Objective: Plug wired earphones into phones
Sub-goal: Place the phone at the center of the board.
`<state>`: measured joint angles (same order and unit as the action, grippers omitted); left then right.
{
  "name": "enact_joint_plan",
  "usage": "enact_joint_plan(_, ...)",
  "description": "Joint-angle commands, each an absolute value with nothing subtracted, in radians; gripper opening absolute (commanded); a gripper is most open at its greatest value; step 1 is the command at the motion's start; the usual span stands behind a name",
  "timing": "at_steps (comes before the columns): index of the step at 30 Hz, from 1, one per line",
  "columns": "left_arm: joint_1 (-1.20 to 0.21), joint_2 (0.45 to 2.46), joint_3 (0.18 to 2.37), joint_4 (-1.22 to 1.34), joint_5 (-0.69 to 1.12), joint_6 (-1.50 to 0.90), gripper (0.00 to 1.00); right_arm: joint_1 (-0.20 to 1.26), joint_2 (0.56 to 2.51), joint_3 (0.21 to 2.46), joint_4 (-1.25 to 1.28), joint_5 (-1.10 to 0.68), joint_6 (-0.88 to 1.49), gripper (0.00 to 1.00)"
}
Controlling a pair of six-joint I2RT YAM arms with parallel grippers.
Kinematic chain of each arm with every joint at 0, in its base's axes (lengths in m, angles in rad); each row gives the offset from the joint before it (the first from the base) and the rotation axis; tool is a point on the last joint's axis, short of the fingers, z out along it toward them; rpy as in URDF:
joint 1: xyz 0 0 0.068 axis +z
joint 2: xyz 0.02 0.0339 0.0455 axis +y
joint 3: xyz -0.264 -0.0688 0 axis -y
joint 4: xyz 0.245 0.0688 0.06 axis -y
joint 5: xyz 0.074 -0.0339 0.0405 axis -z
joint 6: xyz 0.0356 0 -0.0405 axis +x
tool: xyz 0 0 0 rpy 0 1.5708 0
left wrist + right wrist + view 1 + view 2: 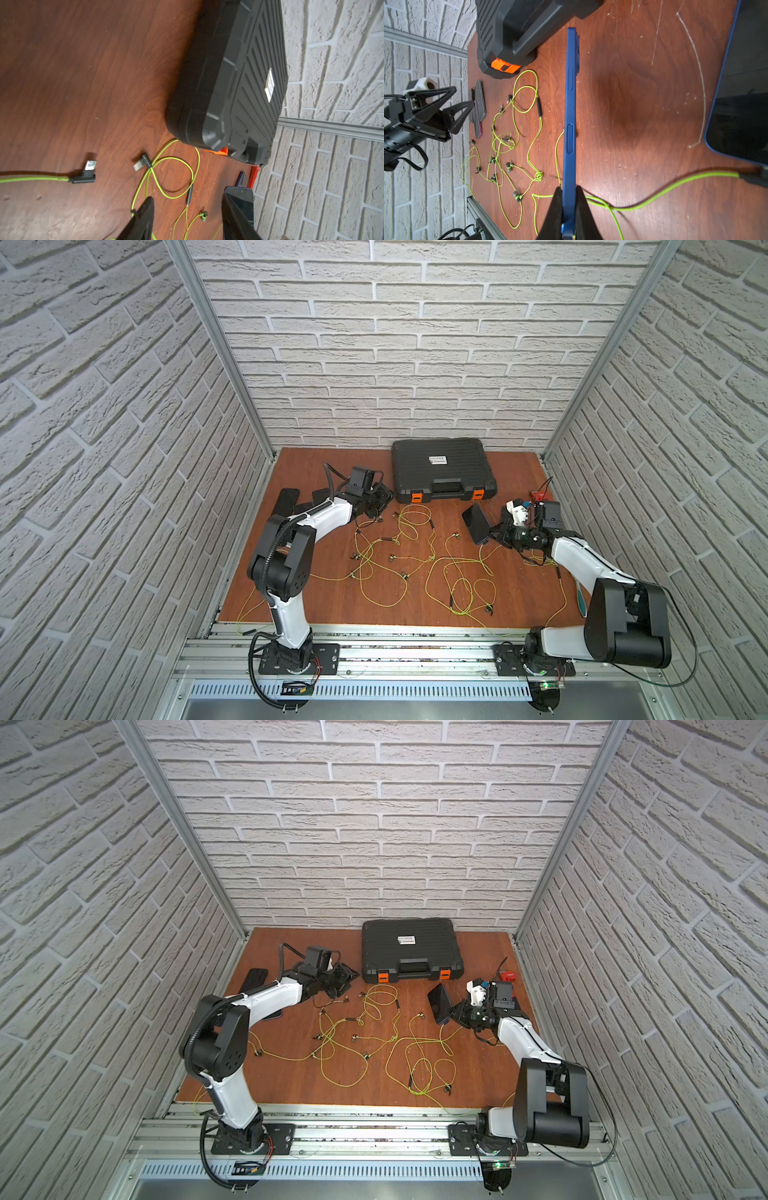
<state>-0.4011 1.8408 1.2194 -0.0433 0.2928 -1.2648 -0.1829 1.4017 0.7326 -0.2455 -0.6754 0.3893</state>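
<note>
- Case [442, 470]: lid shut, contents hidden.
- Right gripper [569, 193]: clamped on phone [570, 104] edge.
- Left gripper [188, 199]: jaws apart, empty, near earphones [41, 178].

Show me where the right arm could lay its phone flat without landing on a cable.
Best: the table's back right corner, between the black case and the side wall. Also bare: the front right patch between the earphone cables and the right arm, and the back left corner behind the left gripper. The middle is crowded with cables.
</note>
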Motion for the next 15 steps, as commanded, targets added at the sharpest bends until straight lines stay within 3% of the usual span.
enact_joint_plan(1, -0.387, 1.882, 1.217, 0.011, 0.279, -1.294, 0.53, -0.193, 1.443, 0.723, -0.081, -0.757, 0.410, 0.06)
enact_joint_plan(8, -0.390, 1.954, 1.209, 0.090, 0.255, -1.333, 0.48, -0.223, 1.495, 0.704, -0.061, -0.778, 0.416, 0.07)
enact_joint_plan(15, -0.402, 1.996, 1.185, 0.133, 0.237, -1.376, 0.48, -0.259, 1.562, 0.700, -0.080, -0.813, 0.407, 0.17)
